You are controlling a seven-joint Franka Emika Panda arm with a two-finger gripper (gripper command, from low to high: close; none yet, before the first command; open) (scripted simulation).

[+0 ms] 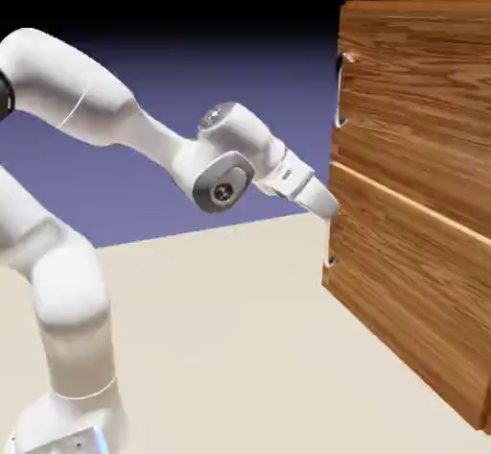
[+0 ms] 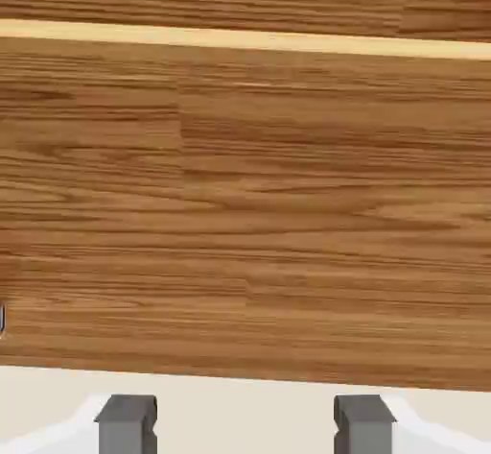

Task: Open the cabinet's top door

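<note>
The cabinet [image 1: 422, 203] is cut off by the exterior view's right edge. In the hand view its wood fills the frame past both side edges and the top. The pincer [image 1: 331, 207] tips merge with the cabinet's edge in the exterior view; contact cannot be determined. A handle sliver [image 2: 2, 320] is cut off at the hand view's left edge.

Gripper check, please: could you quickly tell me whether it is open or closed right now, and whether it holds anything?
Gripper: open, holding nothing; pale floor shows between the fingers, with wood of the cabinet beyond.
</note>
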